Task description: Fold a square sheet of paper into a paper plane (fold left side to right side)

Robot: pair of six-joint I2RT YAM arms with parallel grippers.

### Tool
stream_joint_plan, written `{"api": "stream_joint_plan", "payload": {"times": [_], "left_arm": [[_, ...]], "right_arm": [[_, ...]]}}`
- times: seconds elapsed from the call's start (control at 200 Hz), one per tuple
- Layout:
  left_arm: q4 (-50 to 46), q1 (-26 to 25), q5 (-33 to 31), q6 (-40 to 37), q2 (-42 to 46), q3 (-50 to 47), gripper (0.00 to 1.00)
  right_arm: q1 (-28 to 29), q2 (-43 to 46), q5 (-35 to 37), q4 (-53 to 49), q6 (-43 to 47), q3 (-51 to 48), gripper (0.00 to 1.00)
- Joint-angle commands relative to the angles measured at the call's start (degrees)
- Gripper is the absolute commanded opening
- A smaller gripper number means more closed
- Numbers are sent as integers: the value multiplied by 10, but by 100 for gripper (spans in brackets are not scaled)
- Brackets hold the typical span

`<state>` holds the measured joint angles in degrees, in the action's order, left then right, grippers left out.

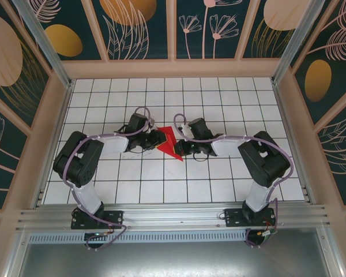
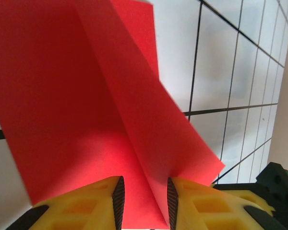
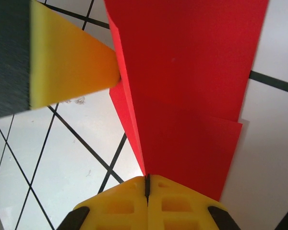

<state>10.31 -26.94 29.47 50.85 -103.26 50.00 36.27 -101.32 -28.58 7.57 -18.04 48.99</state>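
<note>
Right hand (image 3: pixel 147 181) clamps the thin red creased paper sheet (image 3: pixel 192 72); left hand (image 2: pixel 144 194) gapes around its ridge; closing askew could crumple the fold.

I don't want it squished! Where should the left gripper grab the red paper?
Probably the folded ridge of the red paper, at its edge nearest the left gripper. Come from the left, fingers either side: the ridge stands up there, and the right gripper pinches the opposite edge.
</note>
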Motion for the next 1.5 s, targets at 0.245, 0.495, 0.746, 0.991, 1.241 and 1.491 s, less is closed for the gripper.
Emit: {"api": "stream_joint_plan", "payload": {"times": [0.245,0.495,0.746,0.991,1.241,1.491], "left_arm": [[15,-11,5,1,-35,39,35],[-3,-12,-5,-3,-53,46,35],[-27,-12,-24,-12,-67,50,37],[-39,-12,-36,-16,-80,50,38],[-45,-12,-43,-19,-81,49,38],[-44,-12,-42,-20,-79,49,37]], "right_arm": [[-12,-14,-42,31,-29,0,0],[-17,-23,-46,29,-32,0,0],[-19,-26,-47,30,-32,0,4],[-23,-9,-51,35,-33,-3,15],[-46,27,-75,43,-40,-7,32],[-67,-11,-87,32,-55,33,36]]}}
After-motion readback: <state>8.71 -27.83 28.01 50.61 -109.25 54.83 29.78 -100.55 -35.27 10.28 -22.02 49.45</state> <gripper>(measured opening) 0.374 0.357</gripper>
